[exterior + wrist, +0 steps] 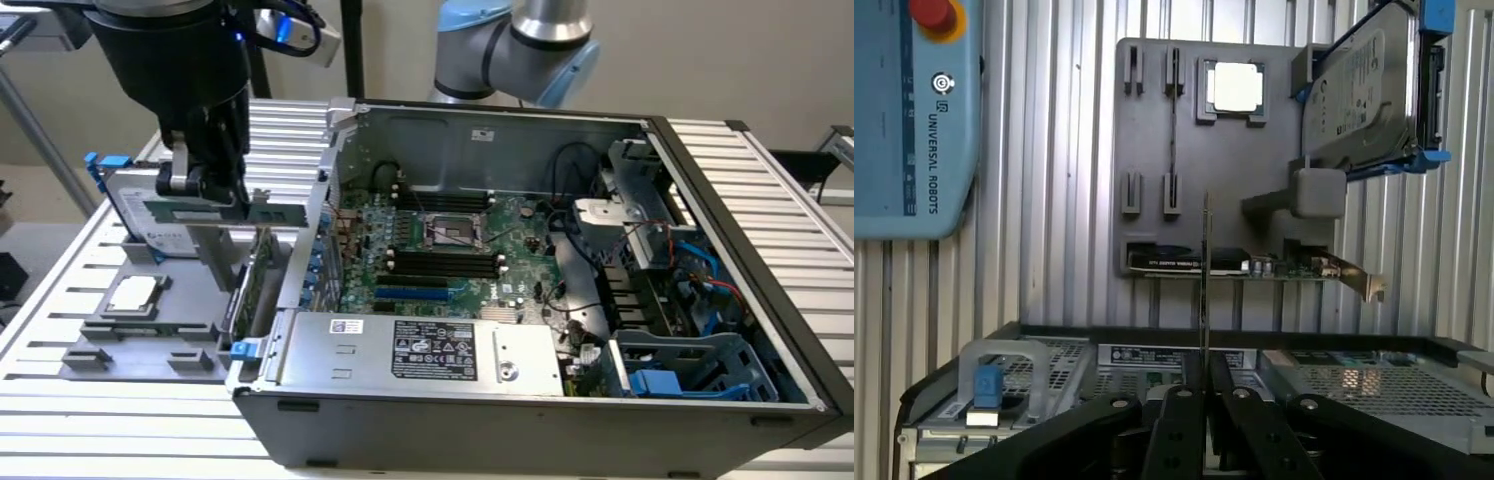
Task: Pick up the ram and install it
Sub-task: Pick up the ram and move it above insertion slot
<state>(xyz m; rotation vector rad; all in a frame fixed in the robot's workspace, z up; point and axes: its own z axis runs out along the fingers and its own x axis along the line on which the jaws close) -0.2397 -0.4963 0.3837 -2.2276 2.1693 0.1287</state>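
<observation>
My gripper (pixel 203 198) hangs over the grey fixture plate (pixel 160 335) at the exterior view's left, outside the open computer case (pixel 534 400). It is shut on the ram (pixel 276 213), a long thin green stick held level above the plate. In the wrist view the ram (pixel 1204 260) shows edge-on as a thin line running out from between the black fingers (pixel 1176 420). The black memory slots (pixel 447 262) lie on the motherboard (pixel 514 225) inside the case, well to the exterior view's right of the gripper.
On the fixture plate (pixel 1154 140) sit a CPU (pixel 134 293), a silver hard drive in a blue frame (pixel 1364 90) and a green expansion card with a metal bracket (pixel 1264 266). A blue teach pendant (pixel 914 110) lies beside the plate. The case's wall (pixel 327 170) stands between ram and motherboard.
</observation>
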